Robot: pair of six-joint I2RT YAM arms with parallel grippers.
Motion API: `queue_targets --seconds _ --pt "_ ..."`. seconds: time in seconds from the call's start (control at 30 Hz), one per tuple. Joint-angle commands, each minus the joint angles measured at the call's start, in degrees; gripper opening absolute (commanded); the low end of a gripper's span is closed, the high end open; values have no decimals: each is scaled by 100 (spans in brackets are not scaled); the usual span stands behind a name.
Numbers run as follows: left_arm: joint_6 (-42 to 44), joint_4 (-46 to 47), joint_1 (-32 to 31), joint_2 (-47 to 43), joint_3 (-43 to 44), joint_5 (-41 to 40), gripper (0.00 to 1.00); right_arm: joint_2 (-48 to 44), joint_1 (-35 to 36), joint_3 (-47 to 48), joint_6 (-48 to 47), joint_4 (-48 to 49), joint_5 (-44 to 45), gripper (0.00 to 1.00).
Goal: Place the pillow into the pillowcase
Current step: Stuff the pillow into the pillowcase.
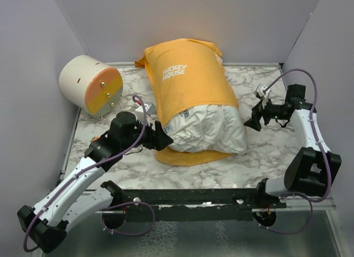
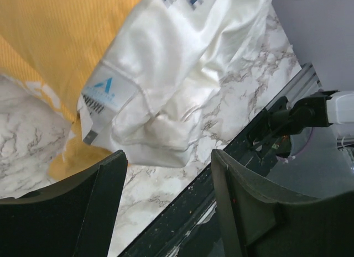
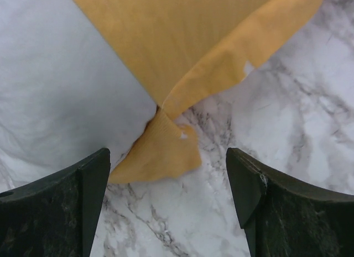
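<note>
A plump white rectangular pillow (image 1: 207, 127) lies in the middle of the marble-patterned surface (image 1: 260, 152). Its far part sits inside a thin orange-yellow fabric pillowcase (image 1: 188, 74) that shows white "MICKEY MOUSE" lettering (image 1: 174, 72) on top. The near end of the pillow bulges out of the case's open mouth, and a flap of the orange fabric lies flat under that exposed end.

The left hand (image 1: 162, 136) sits just beside the pillow's near-left corner. In the left wrist view its two dark fingers stand apart with nothing between them, facing the white fabric and a small white sewn-in tag (image 2: 102, 94) with a blue triangle. The right hand (image 1: 252, 122) is near the pillow's right side, its fingers spread wide and gripping nothing. In the right wrist view a folded orange corner (image 3: 160, 152) of the case lies on the marble ahead of the gap.

A cream-and-orange cylinder (image 1: 91, 84) rests in the far-left corner, apart from the pillow.
</note>
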Motion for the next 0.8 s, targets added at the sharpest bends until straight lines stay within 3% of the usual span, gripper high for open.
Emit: queue_targets --seconds 0.0,0.13,0.27,0.4,0.53,0.67,0.77 --pt "459 -53 -3 453 964 339 65 163 -11 -631 -308 515 303 86" --pt "779 268 -333 1571 1847 478 71 618 13 -855 -232 889 -55 86" --pt "1897 170 -2036 2879 2928 -774 76 1103 73 -811 -7 1220 -484 86" --pt "3549 748 -2814 3730 3193 -1058 78 1602 149 -620 134 1207 -958 83" --pt "5950 1393 -3357 4396 2890 -1383 82 2072 191 -366 -35 704 -1362 76" --pt "7467 1905 -3518 5155 2935 -1726 85 2215 191 -350 -52 500 -1519 55" --pt "8541 2309 -3527 5654 2941 -2000 88 2182 191 -371 -114 282 -1580 23"
